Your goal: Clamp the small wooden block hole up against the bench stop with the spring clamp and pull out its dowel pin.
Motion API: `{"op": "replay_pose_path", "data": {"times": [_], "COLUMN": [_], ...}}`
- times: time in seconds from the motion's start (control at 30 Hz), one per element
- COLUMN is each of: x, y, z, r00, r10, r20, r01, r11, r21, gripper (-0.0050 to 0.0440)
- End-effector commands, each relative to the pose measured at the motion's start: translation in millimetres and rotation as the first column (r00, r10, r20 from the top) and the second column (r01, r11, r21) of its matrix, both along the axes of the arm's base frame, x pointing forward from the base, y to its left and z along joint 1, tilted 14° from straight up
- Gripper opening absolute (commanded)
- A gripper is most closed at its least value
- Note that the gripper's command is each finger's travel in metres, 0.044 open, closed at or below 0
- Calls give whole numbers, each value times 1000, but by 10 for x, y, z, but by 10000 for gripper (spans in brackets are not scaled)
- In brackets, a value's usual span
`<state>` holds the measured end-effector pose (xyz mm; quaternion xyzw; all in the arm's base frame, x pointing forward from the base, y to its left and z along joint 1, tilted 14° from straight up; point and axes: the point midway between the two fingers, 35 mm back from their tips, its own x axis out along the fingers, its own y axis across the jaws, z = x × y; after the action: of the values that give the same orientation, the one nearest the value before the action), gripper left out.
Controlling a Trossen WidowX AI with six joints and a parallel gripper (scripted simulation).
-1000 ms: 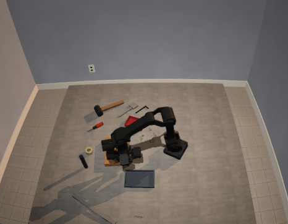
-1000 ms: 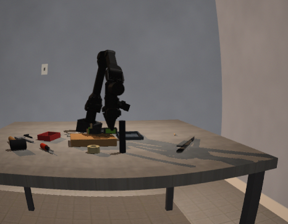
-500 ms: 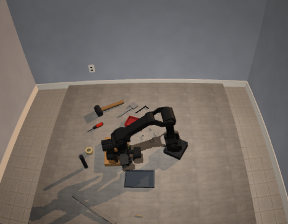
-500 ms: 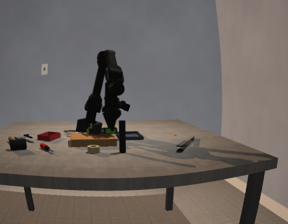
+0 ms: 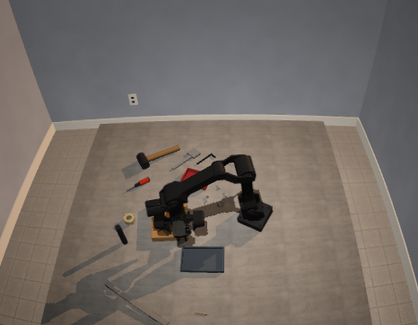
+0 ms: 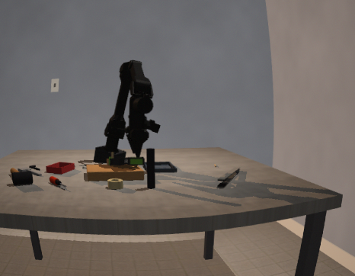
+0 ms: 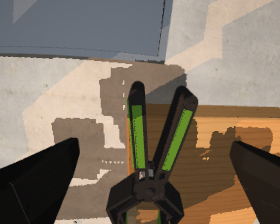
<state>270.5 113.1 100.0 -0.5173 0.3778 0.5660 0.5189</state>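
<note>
The spring clamp (image 7: 153, 156), black with green handle strips, lies on the wooden board (image 7: 211, 163) with its two handles spread in a V toward the dark tray. My gripper (image 7: 157, 148) is open wide, one finger on each side of the handles and clear of both. In the overhead view the gripper (image 5: 181, 226) hangs over the board (image 5: 163, 233) and hides the block. From the side, the gripper (image 6: 138, 152) points down just above the clamp (image 6: 125, 161).
A dark grey tray (image 5: 202, 259) lies just past the board. A black cylinder (image 6: 150, 168) stands upright in front of it, next to a tape roll (image 6: 115, 183). A red bin (image 6: 60, 167), screwdriver (image 6: 56, 181) and mallet (image 5: 156, 155) lie to the left. A small tan piece (image 5: 200, 313) lies far off.
</note>
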Motion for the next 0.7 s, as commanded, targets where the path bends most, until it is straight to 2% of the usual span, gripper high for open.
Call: {"op": "replay_pose_path", "data": {"times": [0.0,0.67], "x": [25,-15], "y": [-15,-107], "z": [135,553], "r00": [1000,1000], "r10": [4,4], "r20": [19,20], "r01": [-4,-5], "r11": [1000,1000], "r21": [5,7], "gripper": [440,440]}}
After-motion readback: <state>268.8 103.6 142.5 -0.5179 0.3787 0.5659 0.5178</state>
